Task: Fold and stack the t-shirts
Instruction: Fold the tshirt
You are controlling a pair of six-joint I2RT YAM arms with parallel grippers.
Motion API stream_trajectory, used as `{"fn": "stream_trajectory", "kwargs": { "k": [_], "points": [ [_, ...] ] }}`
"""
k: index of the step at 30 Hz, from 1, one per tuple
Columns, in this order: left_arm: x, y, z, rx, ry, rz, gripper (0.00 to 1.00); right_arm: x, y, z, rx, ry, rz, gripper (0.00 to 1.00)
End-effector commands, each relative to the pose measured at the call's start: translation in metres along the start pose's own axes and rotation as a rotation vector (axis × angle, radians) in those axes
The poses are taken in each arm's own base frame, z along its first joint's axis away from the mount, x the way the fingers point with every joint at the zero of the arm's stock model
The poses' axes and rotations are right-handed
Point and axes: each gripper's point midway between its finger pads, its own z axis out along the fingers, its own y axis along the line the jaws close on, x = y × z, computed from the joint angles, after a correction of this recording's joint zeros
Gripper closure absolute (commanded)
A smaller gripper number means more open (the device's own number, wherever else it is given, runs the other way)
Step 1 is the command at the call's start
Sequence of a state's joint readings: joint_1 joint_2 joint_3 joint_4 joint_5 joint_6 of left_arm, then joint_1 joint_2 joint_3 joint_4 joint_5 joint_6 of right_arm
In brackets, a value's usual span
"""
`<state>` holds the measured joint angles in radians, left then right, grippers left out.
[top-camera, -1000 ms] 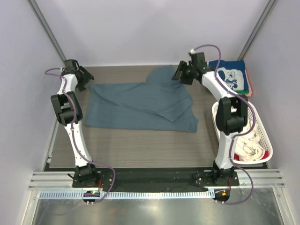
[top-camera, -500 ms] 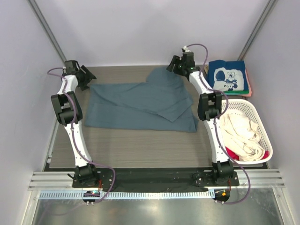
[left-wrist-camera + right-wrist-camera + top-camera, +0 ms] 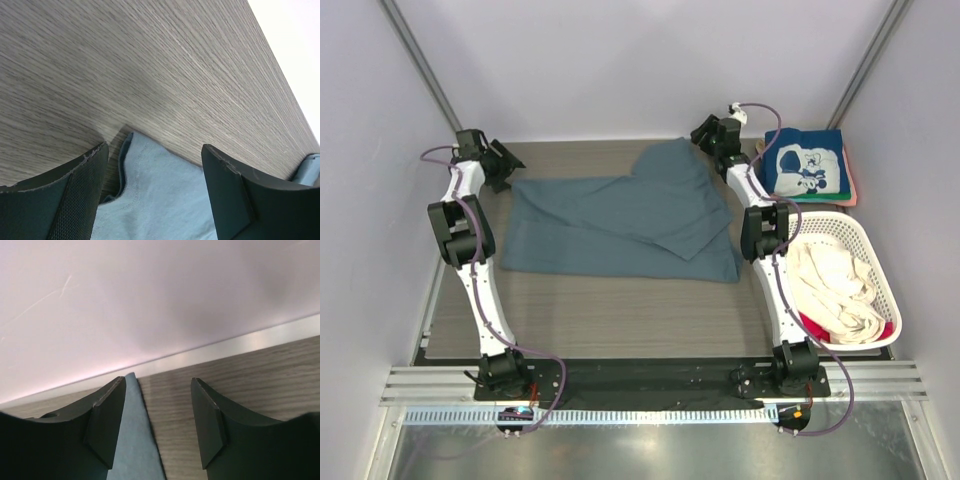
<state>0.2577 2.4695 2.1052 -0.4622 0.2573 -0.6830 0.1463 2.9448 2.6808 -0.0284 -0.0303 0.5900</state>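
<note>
One slate-blue t-shirt [image 3: 620,225] flat on the bench [image 3: 620,310], one navy printed t-shirt [image 3: 807,165] at two o'clock, one basket [image 3: 882,285] at four, both hands spread, left hand [image 3: 504,165] at ten, right hand [image 3: 703,133] at one

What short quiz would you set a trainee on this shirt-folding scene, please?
1. True or false: the slate-blue t-shirt lies spread on the table, outside the basket.
2. Which lies on top in the basket? A) cream cloth B) a navy printed shirt C) a green shirt
3. Fill in: the jaws of the left gripper and the right gripper both stand ____.
Key: 1 true; 2 A; 3 open.
</note>
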Motion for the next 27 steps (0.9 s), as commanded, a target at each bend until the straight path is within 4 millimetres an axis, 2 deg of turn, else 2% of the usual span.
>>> {"fn": "stream_trajectory", "kwargs": {
  "k": [1, 2, 3, 6, 9, 14, 17, 18, 20, 21, 22, 23, 27],
  "points": [
    [0.016, 0.012, 0.002, -0.029, 0.056, -0.034, 0.24, -0.002, 0.02, 0.005, -0.058, -0.048, 0.054, 0.4],
    [0.02, 0.014, 0.0, -0.033, 0.067, -0.036, 0.24, 0.007, 0.027, 0.005, -0.069, -0.026, 0.044, 0.4],
    [0.022, 0.015, -0.001, -0.037, 0.072, -0.036, 0.24, 0.008, 0.037, 0.002, -0.087, -0.017, 0.036, 0.4],
    [0.029, 0.021, -0.003, -0.056, 0.085, -0.046, 0.25, 0.026, 0.053, -0.001, -0.128, 0.04, 0.034, 0.41],
    [0.034, 0.02, -0.006, -0.057, 0.093, -0.049, 0.25, 0.043, 0.056, -0.004, -0.128, 0.095, 0.044, 0.47],
    [0.04, 0.018, -0.008, -0.068, 0.106, -0.032, 0.25, 0.055, 0.049, -0.005, -0.111, 0.13, 0.036, 0.48],
    [0.04, 0.02, -0.008, -0.079, 0.113, -0.02, 0.25, 0.055, 0.047, -0.005, -0.104, 0.134, 0.038, 0.6],
    [0.041, 0.021, -0.007, -0.083, 0.116, -0.018, 0.25, 0.054, 0.048, -0.005, -0.104, 0.132, 0.036, 0.72],
    [0.04, 0.021, -0.008, -0.085, 0.116, -0.007, 0.26, 0.055, 0.046, -0.005, -0.098, 0.133, 0.035, 0.81],
    [0.04, 0.021, -0.008, -0.084, 0.118, -0.006, 0.26, 0.054, 0.047, -0.005, -0.1, 0.129, 0.033, 0.91],
    [0.041, 0.022, -0.007, -0.086, 0.121, -0.003, 0.27, 0.054, 0.047, -0.005, -0.099, 0.13, 0.033, 0.96],
    [0.04, 0.022, -0.006, -0.083, 0.12, 0.0, 0.27, 0.055, 0.045, -0.005, -0.093, 0.129, 0.03, 0.99],
    [0.043, 0.023, -0.002, -0.082, 0.131, 0.012, 0.34, 0.05, 0.043, -0.005, -0.099, 0.124, 0.04, 0.99]
  ]
}}
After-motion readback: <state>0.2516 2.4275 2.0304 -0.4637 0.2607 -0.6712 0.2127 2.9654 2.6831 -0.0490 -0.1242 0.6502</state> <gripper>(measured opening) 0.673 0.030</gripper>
